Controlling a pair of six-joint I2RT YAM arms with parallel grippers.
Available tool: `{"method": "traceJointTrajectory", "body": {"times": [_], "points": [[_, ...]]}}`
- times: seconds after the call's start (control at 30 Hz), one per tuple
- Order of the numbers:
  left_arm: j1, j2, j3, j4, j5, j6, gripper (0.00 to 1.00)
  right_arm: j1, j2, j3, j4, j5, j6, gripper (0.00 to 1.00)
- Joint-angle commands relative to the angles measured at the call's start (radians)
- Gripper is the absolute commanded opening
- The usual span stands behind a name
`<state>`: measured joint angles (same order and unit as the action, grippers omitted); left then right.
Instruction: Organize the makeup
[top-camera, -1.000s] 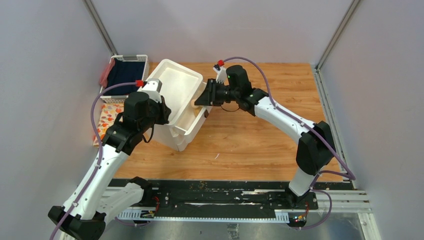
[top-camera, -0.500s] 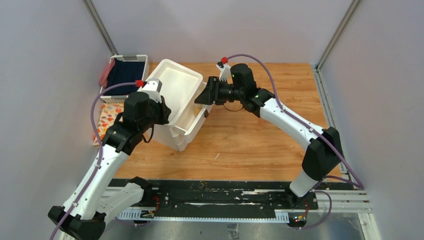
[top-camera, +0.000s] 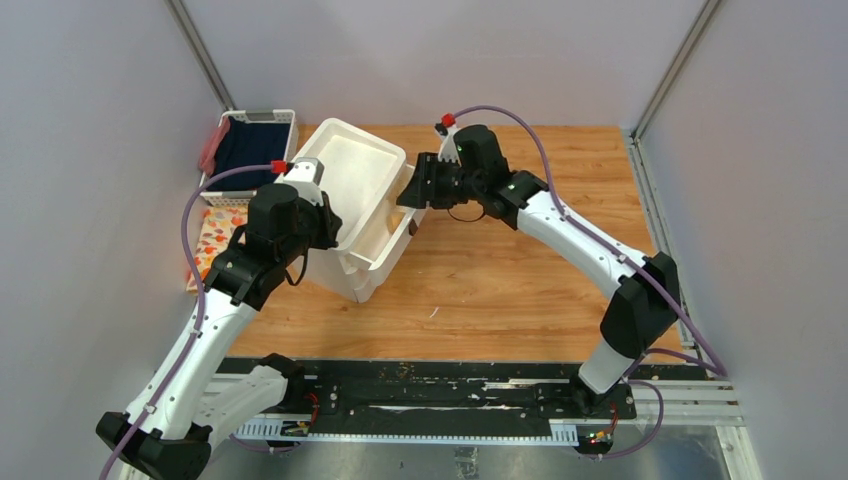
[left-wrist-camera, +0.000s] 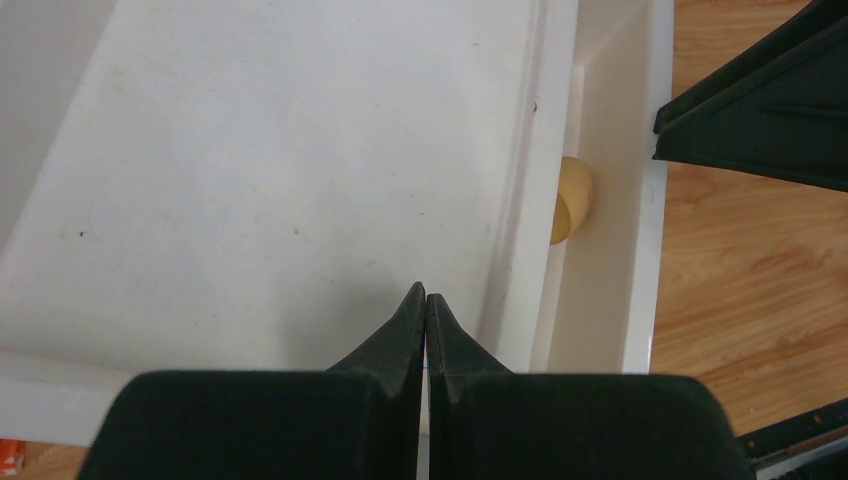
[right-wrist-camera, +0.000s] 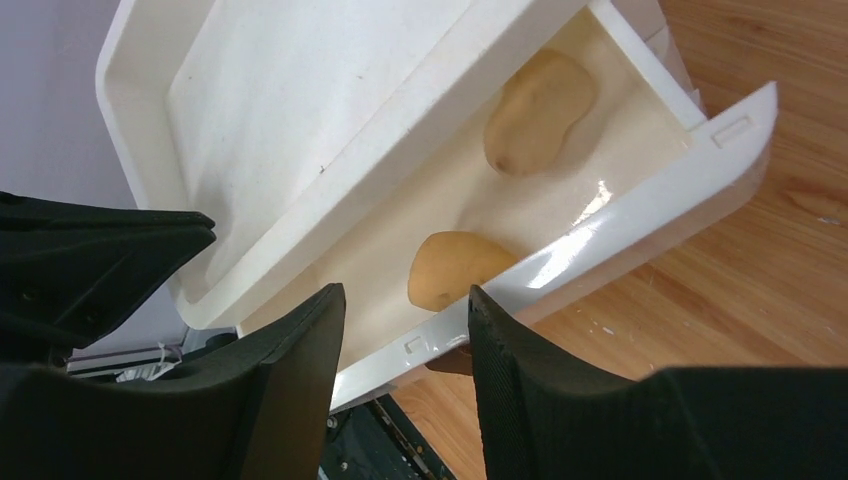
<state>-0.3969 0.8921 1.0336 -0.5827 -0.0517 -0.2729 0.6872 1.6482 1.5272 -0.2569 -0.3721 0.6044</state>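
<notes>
Beige sponge (right-wrist-camera: 455, 268) lies in the pulled-out top drawer (right-wrist-camera: 620, 190) of the white box (top-camera: 350, 165), tucked against the inside of the drawer front. A 2nd beige patch shows farther along the drawer in the R wrist view. It's another sponge, not a reflection in the glossy plastic. In the top view the box sits at approx. 10 o'clock on the table, w/ the drawer opening toward 4 o'clock. The white basket (top-camera: 285, 118) is beyond it at 11 o'clock. No pencils or sticks visible in any view.

R gripper (right-wrist-camera: 407, 300) is about half open w/ nothing in it. Its fingers hang just over the drawer front and the sponge is below the gap. L gripper (left-wrist-camera: 426, 300) is pinched fully together and empty, tips over the box's flat top near the drawer side. Contact w/ the top can't be confirmed; it's prob. bracing the box.

Handling, as a guess: the sponge looks light, soft and squashy, not fragile, and matte, so slip risk is low. Best hold is across the narrow waist or the fat bulb, w/ a gentle squeeze. Squeezed too hard it deforms and may spring away on release, and being so light it could cling to a pad. The drawer plastic looks stiff and slick, so pushing it shut needs the box held.
</notes>
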Motion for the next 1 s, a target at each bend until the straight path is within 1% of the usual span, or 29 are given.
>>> {"method": "traceJointTrajectory", "body": {"times": [0.0,0.1,0.13,0.17,0.2,0.3,0.37,0.4,0.53,0.73,0.83,0.97], "points": [[-0.007,-0.007,-0.01,0.001,-0.002,0.005,0.0,0.014,-0.06,-0.07,-0.101,0.107,-0.024,0.49],[-0.007,-0.005,-0.01,0.004,-0.001,0.002,0.0,0.015,-0.131,-0.161,-0.064,0.147,-0.004,0.4],[-0.007,-0.002,-0.01,0.005,0.001,0.001,0.0,0.015,-0.15,-0.19,-0.06,0.162,0.001,0.34],[-0.007,0.0,-0.01,0.005,0.006,-0.001,0.0,0.015,-0.17,-0.211,-0.059,0.178,0.003,0.27],[-0.007,0.002,-0.01,0.007,0.01,-0.002,0.0,0.014,-0.181,-0.229,-0.059,0.191,0.002,0.23],[-0.007,0.007,-0.007,0.01,0.02,-0.008,0.0,0.015,-0.189,-0.26,-0.06,0.222,-0.009,0.14],[-0.007,0.007,-0.004,0.01,0.022,-0.012,0.0,0.015,-0.172,-0.258,-0.06,0.227,-0.016,0.04],[-0.007,0.007,-0.004,0.01,0.024,-0.012,0.0,0.014,-0.158,-0.253,-0.061,0.226,-0.018,0.0],[-0.007,-0.001,-0.001,0.005,0.019,-0.005,0.0,0.015,-0.095,-0.224,-0.059,0.205,-0.019,0.0],[-0.007,-0.003,-0.004,0.0,0.009,-0.003,0.0,0.018,-0.054,-0.19,-0.027,0.185,-0.021,0.0],[-0.007,0.003,-0.004,-0.002,0.013,-0.005,0.0,0.026,-0.05,-0.178,-0.005,0.176,-0.024,0.0],[-0.007,-0.004,-0.006,-0.002,0.003,0.002,0.0,0.055,-0.087,-0.184,0.006,0.208,-0.029,0.0]]}}
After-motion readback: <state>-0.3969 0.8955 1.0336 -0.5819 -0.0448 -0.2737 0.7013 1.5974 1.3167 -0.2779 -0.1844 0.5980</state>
